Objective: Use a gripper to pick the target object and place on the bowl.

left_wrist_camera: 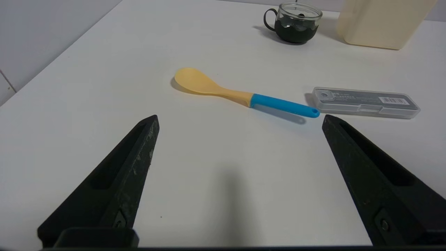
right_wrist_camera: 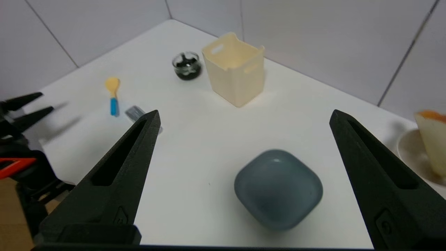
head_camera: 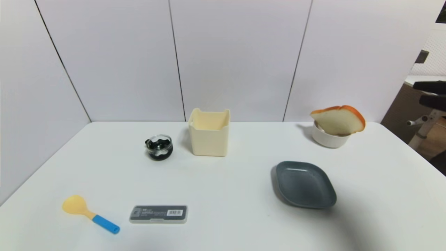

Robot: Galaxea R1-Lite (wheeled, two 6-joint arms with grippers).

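Nearest the lens in both wrist views you get black fingers spread wide with nothing between them: right gripper [right_wrist_camera: 244, 116] released over the near table, left gripper [left_wrist_camera: 238, 120] likewise released and empty. Only the right gripper's fingertips show in the head view, at the right edge.

Bread [head_camera: 338, 119] already sits on the bowl [head_camera: 329, 139], upper right of the head frame. It leans tilted on the rim, crust edge up, overhanging the bowl on the right; it's wider than the bowl. My read: placement looks done, or at most needs a nudge to seat flatter.

Key relation: from the right jaws, bread [right_wrist_camera: 432, 141] and bowl [right_wrist_camera: 413, 153] lie at the far right edge of the right wrist frame, well off the jaw centreline. Right arm is clearly the nearer one. Left gripper also appears at the left edge of that frame [right_wrist_camera: 21, 111], well apart from the bowl.

If you re-grip, the slice's broad face is toward the head camera, so you'd want the jaws to close across its thin dimension; a swing toward frame right comes first.

Around:
- Blue-grey plate [head_camera: 305, 184] lower centre-right of the head frame, nearer than the bowl and left of it. Low profile, but stay above it.
- Cream container [head_camera: 209, 132] centre, well apart from the bowl.
- Glass cup [head_camera: 159, 147] just left of it.
- Spoon [left_wrist_camera: 240, 92] and clear case [left_wrist_camera: 366, 103] ahead of the left jaws, lower left of the head frame. Irrelevant to the move.

Risk: the slice is perched and could tip off the rim if bumped.
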